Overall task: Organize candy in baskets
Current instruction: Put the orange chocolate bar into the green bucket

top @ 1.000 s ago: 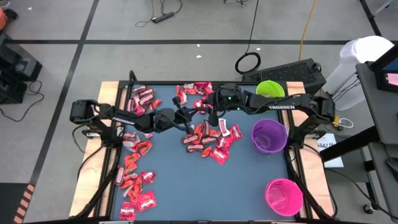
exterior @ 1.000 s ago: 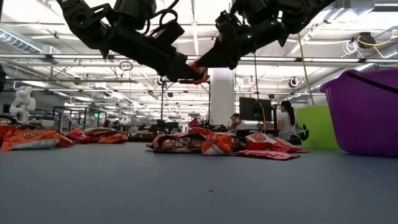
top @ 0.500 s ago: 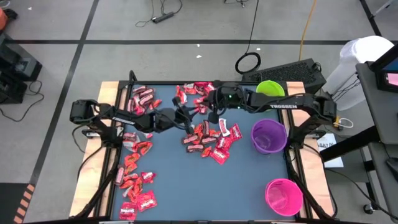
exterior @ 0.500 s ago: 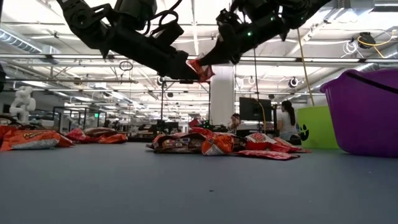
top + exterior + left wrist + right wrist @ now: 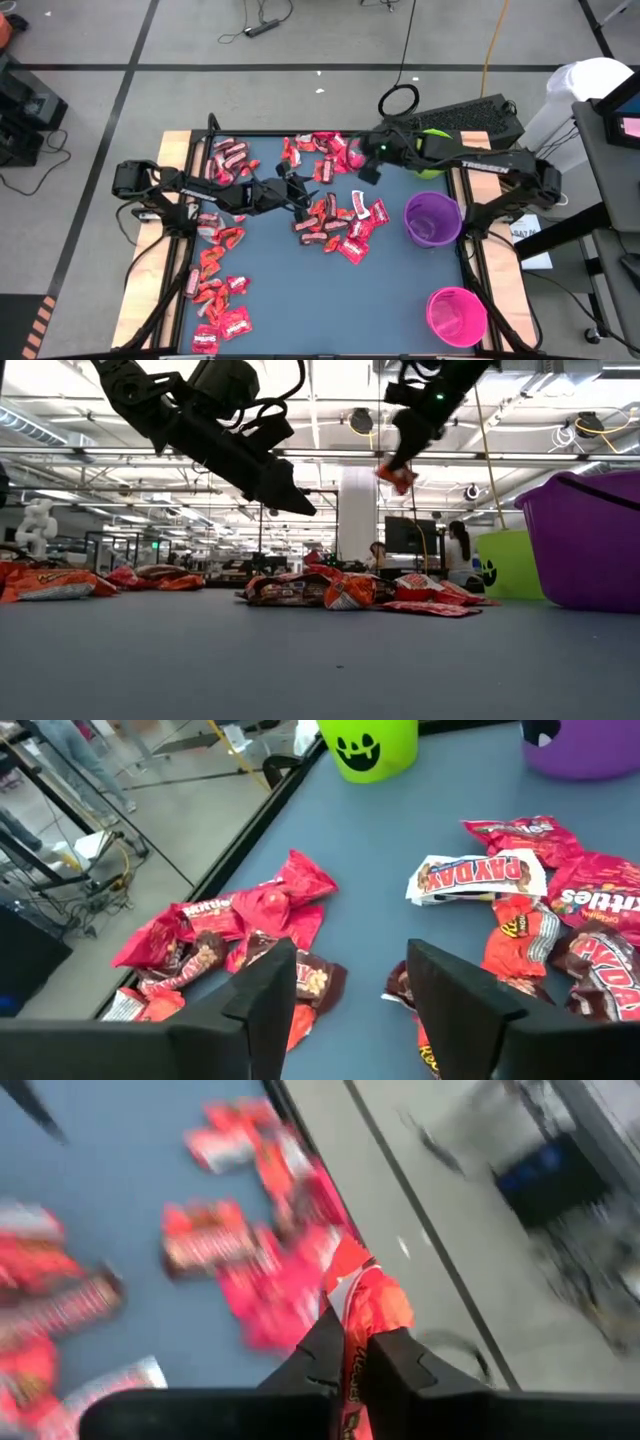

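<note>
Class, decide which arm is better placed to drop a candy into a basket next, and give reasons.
The right. Its hand is shut on a red candy, raised near the lime green basket. The left hand hangs open and empty above the middle candy pile.

A black case (image 5: 470,112) lies just past the far edge of the blue mat (image 5: 290,290). Near it on the floor is a black ring (image 5: 399,101). A yellow cable (image 5: 492,35) runs across the floor.

The lime green basket (image 5: 436,146) sits half hidden under the right arm — the right wrist view is smeared.
</note>
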You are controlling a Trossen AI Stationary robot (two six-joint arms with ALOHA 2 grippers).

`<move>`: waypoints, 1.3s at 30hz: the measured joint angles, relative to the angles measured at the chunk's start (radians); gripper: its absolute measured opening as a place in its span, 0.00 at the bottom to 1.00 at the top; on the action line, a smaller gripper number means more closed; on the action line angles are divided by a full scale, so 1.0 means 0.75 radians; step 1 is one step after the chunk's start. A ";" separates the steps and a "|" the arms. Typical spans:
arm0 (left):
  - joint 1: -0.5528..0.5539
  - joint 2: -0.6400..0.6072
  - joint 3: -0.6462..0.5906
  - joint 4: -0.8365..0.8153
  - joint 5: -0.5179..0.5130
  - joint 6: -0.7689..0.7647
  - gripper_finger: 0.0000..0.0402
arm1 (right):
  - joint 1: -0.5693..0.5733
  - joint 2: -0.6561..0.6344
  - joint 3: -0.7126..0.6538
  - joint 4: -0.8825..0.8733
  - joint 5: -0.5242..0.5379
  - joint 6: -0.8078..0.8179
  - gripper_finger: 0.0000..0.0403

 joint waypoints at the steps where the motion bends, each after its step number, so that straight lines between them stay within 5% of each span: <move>1: 0.000 0.000 0.000 0.000 0.000 0.000 0.49 | -0.015 -0.021 0.000 -0.061 0.033 0.025 0.04; 12: 0.000 0.000 0.000 -0.015 0.035 0.000 0.49 | -0.328 -0.128 -0.004 -0.499 0.164 0.217 0.04; 26: 0.000 0.000 0.000 -0.016 0.037 0.001 0.49 | -0.606 -0.068 -0.187 -0.488 0.055 0.195 0.05; 39: 0.007 0.000 0.000 -0.013 0.013 0.001 0.49 | -0.595 -0.097 -0.074 -0.534 0.026 0.155 0.42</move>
